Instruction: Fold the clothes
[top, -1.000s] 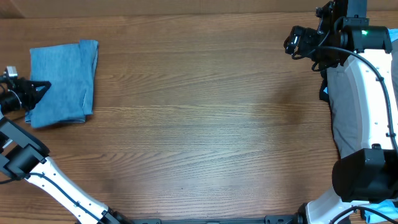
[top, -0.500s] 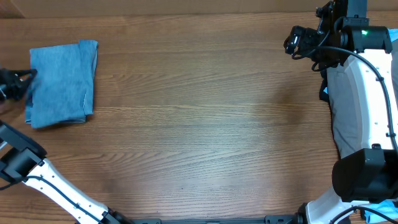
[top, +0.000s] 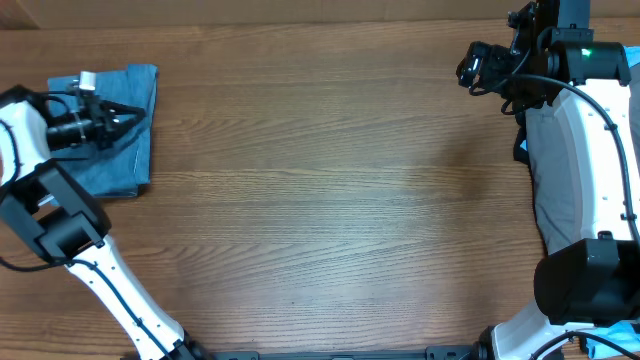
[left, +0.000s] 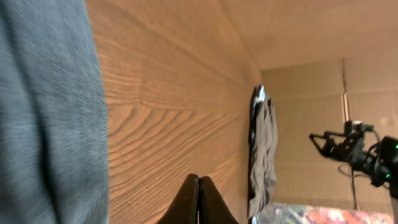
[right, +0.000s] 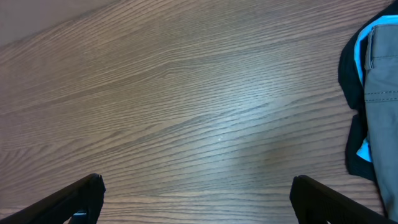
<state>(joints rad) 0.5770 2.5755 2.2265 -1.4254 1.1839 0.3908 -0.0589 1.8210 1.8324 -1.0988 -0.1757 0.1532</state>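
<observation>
Now, overhead: my left tool (top: 132, 112) is no longer at the left edge of the folded jeans (top: 145, 85), nor off to their left as half a second ago. It is above them, pointing right. Its fingers are pressed together on nothing, as the left wrist view confirms. The jeans lie unmoved in the far-left corner of the desk (top: 320, 220), a neat rectangle, so I judge this garment done. My right tool (right: 196, 183) holds its place, spread wide and empty, beside the pile: grey trousers (right: 380, 87), black garment (right: 348, 68), pale-blue garment (right: 362, 151). I take these to be next. Hidden: my left arm covers the jeans' left part, and I cannot tell whether the tool touches the denim. The pile is cropped at the frame edge, and overhead the right arm masks most of it.
</observation>
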